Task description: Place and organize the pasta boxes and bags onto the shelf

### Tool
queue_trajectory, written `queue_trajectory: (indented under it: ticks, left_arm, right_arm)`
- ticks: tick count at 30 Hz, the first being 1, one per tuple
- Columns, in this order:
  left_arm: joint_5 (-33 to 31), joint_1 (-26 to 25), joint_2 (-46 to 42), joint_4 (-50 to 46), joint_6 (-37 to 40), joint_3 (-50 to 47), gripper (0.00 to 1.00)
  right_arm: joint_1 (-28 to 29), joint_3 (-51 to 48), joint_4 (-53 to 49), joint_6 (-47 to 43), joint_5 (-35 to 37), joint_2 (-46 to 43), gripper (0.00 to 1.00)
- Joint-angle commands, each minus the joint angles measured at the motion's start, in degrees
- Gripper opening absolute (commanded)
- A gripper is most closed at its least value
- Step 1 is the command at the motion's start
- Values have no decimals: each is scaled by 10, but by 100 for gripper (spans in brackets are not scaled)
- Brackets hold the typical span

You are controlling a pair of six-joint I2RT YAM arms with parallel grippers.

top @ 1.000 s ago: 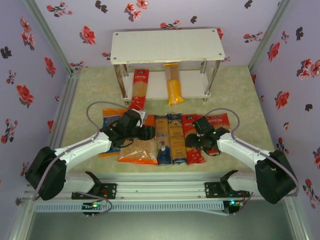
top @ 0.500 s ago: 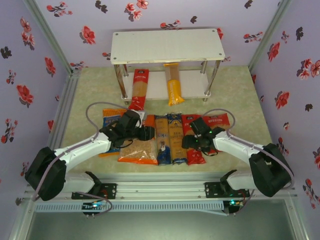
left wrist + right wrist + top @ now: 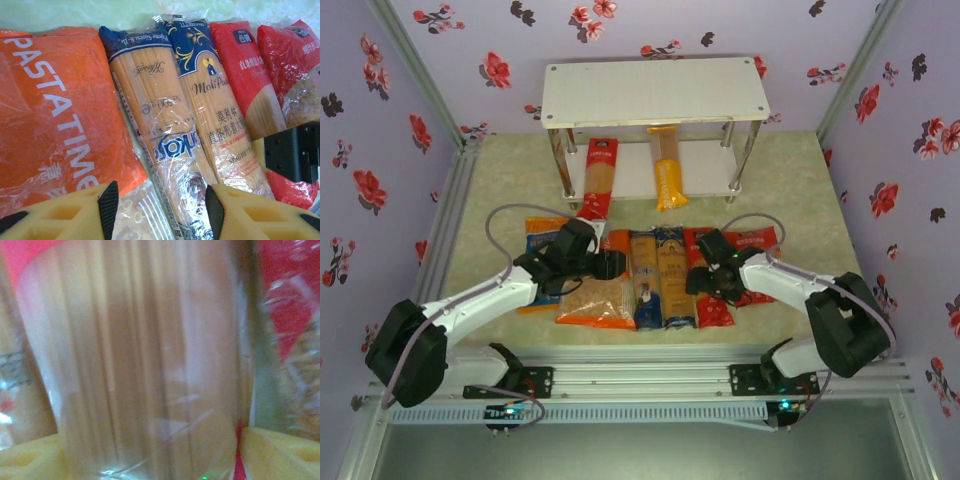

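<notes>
The shelf stands at the back; one red pasta box and the yellow-orange one lean out of its lower tier. On the table lie the blue bag, orange bag, tan-and-blue box, dark blue box, second red box and red bag. My left gripper hovers open over the orange bag's window and the tan-and-blue box. My right gripper is open, low over the red box, one finger on each side.
Flowered walls close in the table on three sides. The shelf's metal legs stand beside the leaning packs. The top board is bare. Green tabletop lies free to the right of the shelf.
My right gripper has swung left and lowered onto the red box. My left gripper has shifted slightly left over the packs.
</notes>
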Motion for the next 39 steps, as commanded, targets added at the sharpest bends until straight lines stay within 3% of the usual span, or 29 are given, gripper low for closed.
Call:
queue_trajectory:
  ticks: [1, 7, 13, 18, 21, 26, 30, 31, 39]
  left_arm:
    - [-2, 6, -14, -7, 3, -10, 52]
    - [-3, 7, -14, -7, 2, -10, 52]
    - [-2, 7, -13, -2, 1, -14, 52]
    - [-3, 8, -12, -1, 0, -15, 52]
    - [-3, 10, -14, -3, 3, -15, 52]
    - [-2, 14, -16, -1, 2, -20, 52]
    - [-2, 16, -16, -1, 3, -19, 52]
    - [-2, 16, -15, -1, 4, -19, 52]
    - [-3, 24, -24, -8, 11, -17, 52]
  right_arm:
    - [-46, -42, -10, -20, 13, -1, 82]
    - [-51, -29, -23, -19, 15, 5, 84]
    - [-15, -6, -30, -26, 1, 53, 94]
    - [5, 3, -19, -17, 1, 80, 91]
    - [5, 5, -21, -16, 0, 93, 75]
    - [6, -3, -12, -12, -20, 98, 38]
    - [6, -9, -11, -7, -28, 87, 14]
    - [6, -9, -13, -6, -26, 80, 3]
    - [7, -10, -20, -6, -8, -34, 0]
